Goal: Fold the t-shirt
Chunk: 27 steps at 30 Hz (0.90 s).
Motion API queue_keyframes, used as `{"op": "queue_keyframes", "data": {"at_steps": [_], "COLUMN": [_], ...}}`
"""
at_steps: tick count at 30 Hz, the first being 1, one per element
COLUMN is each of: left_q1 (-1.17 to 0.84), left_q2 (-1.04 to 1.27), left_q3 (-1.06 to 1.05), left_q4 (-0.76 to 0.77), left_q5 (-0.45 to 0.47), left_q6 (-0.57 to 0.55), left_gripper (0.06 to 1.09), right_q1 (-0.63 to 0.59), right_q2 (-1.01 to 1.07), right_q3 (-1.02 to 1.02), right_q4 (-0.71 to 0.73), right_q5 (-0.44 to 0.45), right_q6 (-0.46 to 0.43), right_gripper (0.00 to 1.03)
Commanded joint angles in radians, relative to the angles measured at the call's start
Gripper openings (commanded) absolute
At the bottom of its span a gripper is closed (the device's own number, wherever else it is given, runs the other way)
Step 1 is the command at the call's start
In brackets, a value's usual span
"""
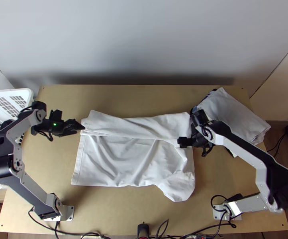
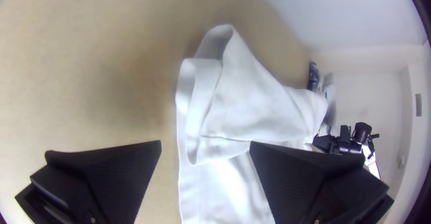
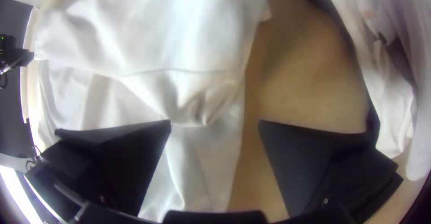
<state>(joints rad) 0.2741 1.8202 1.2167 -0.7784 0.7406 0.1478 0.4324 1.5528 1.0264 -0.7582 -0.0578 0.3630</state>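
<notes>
Pale wood makes the tabletop you work on, and across its middle your t-shirt lies spread, its far side turned over into a long band. You look to be at the first long fold, mostly laid down; the next move likely calls for smoothing that band, then bringing the near side up over it. Watch the near right corner, which bulges out, perhaps a sleeve, and could spoil that fold. Your left gripper sits by the band's left end, your right gripper over its right end; both have their fingers parted, with no cloth gripped. Counting down by size, you have one tabletop, two arms, one t-shirt to fold, one white basket off the left side, one pile of cloth at the far right, two grippers and four fingers.
</notes>
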Motion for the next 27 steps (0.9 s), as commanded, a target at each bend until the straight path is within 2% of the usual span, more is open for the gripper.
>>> {"op": "queue_keyframes", "data": {"at_steps": [1, 5, 7, 9, 12, 15, 17, 21, 27], "left_q1": [0.02, 0.054, 0.059, 0.05, 0.025, 0.0, -0.006, -0.003, -0.003], "left_q2": [-0.121, -0.197, -0.246, -0.297, -0.401, -0.476, -0.493, -0.506, -0.515], "left_q3": [0.017, -0.017, -0.063, -0.117, -0.201, -0.255, -0.278, -0.312, -0.318], "left_q4": [-0.133, -0.303, -0.349, -0.378, -0.387, -0.381, -0.375, -0.354, -0.335], "left_q5": [0.003, 0.0, -0.047, -0.112, -0.139, -0.138, -0.138, -0.141, -0.15], "left_q6": [0.07, 0.21, 0.266, 0.292, 0.322, 0.329, 0.325, 0.317, 0.302], "left_gripper": [1.03, 1.03, 1.03, 1.03, 1.03, 1.03, 1.03, 1.03, 1.03], "right_q1": [0.032, 0.057, 0.085, 0.137, 0.201, 0.27, 0.278, 0.275, 0.276], "right_q2": [-0.166, -0.292, -0.335, -0.364, -0.415, -0.456, -0.479, -0.565, -0.522], "right_q3": [0.043, -0.003, -0.043, -0.081, -0.147, -0.247, -0.313, -0.376, -0.402], "right_q4": [-0.216, -0.32, -0.362, -0.394, -0.402, -0.346, -0.291, -0.15, -0.142], "right_q5": [-0.01, -0.019, -0.019, -0.022, -0.085, -0.085, -0.089, -0.108, -0.16], "right_q6": [0.014, 0.04, 0.073, 0.162, 0.269, 0.294, 0.329, 0.332, 0.323], "right_gripper": [0.94, 0.94, 0.94, 0.94, 0.94, 0.94, 0.95, 0.95, 0.95]}}
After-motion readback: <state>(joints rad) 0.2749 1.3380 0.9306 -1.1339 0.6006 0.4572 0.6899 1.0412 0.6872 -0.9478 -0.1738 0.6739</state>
